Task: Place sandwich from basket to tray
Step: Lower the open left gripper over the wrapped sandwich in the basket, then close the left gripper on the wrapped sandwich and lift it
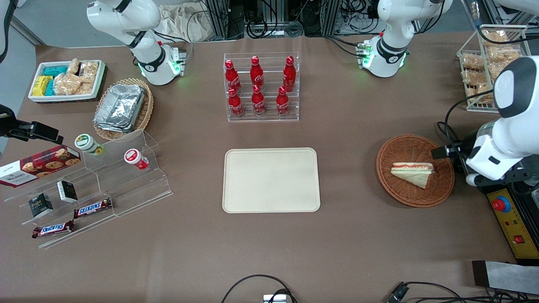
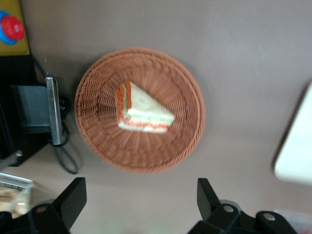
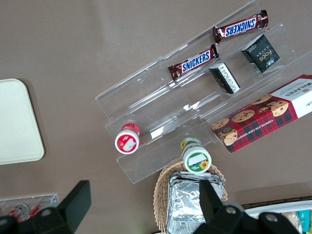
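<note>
The sandwich (image 1: 412,173), a white bread wedge with red and green layers, lies in the round reddish-brown basket (image 1: 400,191). The left wrist view shows the sandwich (image 2: 144,109) in the middle of the basket (image 2: 95,131). My gripper (image 2: 141,190) is open and empty, high above the basket. The working arm's wrist (image 1: 488,155) hangs over the basket's edge toward the working arm's end. The cream tray (image 1: 271,180) lies flat in the middle of the table, its corner also showing in the left wrist view (image 2: 297,151).
A clear rack of red bottles (image 1: 261,86) stands farther from the front camera than the tray. A yellow box with a red stop button (image 1: 507,216) sits beside the basket. A wire rack of bagged snacks (image 1: 484,63), an acrylic snack stand (image 1: 97,185), an oval basket of foil containers (image 1: 122,107) and a white bin (image 1: 65,80) stand at the table's ends.
</note>
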Robot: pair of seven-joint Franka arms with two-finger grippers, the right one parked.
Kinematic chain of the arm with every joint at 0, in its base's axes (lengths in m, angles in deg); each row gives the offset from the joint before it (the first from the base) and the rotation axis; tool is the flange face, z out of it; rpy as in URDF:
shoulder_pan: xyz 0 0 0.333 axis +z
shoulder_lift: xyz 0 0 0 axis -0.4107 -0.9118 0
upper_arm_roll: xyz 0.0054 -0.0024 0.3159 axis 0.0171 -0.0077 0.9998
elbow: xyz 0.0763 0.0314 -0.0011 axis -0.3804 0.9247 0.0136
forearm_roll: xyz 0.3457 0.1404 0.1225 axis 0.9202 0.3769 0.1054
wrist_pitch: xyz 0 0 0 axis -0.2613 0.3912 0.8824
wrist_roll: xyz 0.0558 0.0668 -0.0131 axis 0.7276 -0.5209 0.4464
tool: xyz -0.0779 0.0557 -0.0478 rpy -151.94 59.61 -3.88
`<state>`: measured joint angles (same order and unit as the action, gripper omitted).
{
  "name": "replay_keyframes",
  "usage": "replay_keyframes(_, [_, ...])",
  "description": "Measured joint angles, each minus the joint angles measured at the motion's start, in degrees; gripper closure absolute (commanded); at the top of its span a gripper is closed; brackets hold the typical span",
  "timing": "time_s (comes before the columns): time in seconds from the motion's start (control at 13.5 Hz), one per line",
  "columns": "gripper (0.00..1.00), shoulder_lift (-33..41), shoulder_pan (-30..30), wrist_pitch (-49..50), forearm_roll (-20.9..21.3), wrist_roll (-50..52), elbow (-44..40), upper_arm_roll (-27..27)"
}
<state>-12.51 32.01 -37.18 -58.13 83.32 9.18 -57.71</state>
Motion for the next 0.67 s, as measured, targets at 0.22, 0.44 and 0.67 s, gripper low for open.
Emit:
replay_keyframes(0.22, [0.0,0.5,1.7,-10.9,0.0,8.4,8.5,0.1])
replay_keyframes(0.44, [0.0,0.5,2.6,-18.4,0.1,16.7,15.0,0.5])
replay_keyframes(0.67, [0.0,0.5,3.8,-25.9,0.1,20.7,21.3,0.7])
